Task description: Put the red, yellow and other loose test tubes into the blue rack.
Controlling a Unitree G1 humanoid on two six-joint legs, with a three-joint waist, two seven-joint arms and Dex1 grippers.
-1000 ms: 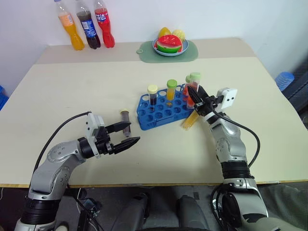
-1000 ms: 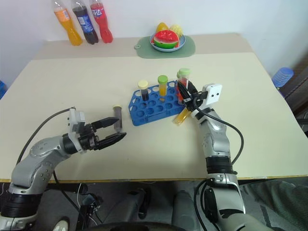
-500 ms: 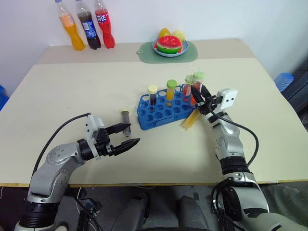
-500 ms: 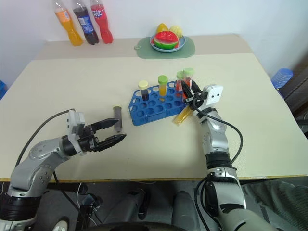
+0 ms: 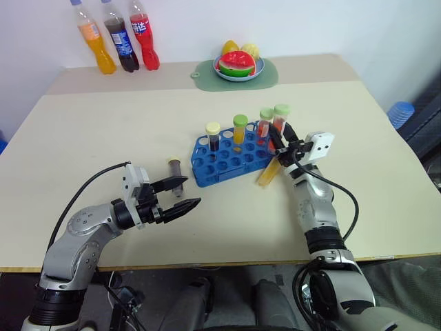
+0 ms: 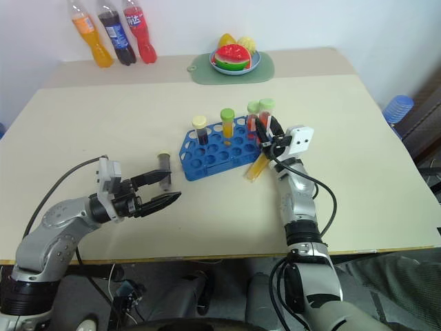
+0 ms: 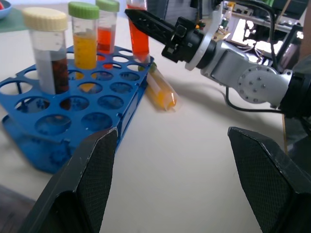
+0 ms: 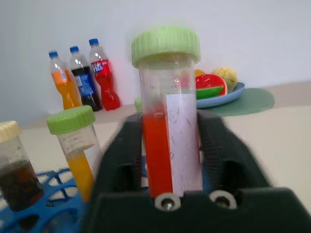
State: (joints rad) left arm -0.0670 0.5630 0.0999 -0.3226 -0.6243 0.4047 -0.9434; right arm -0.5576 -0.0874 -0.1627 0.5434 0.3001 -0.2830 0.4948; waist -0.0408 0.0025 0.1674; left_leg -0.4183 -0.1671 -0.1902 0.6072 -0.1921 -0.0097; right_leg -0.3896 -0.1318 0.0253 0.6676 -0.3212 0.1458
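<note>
Beige table: right gripper is seen around a red tube in the blue rack; grip uncertain. Withdrawal may tip it. Left gripper is spread, empty.

The rack looks like shiny blue plastic. The tubes are clear and smooth, maybe plastic, with matt caps. The table is pale and dull. The right gripper is matt black.

A cream table stands against a plain white wall.
</note>
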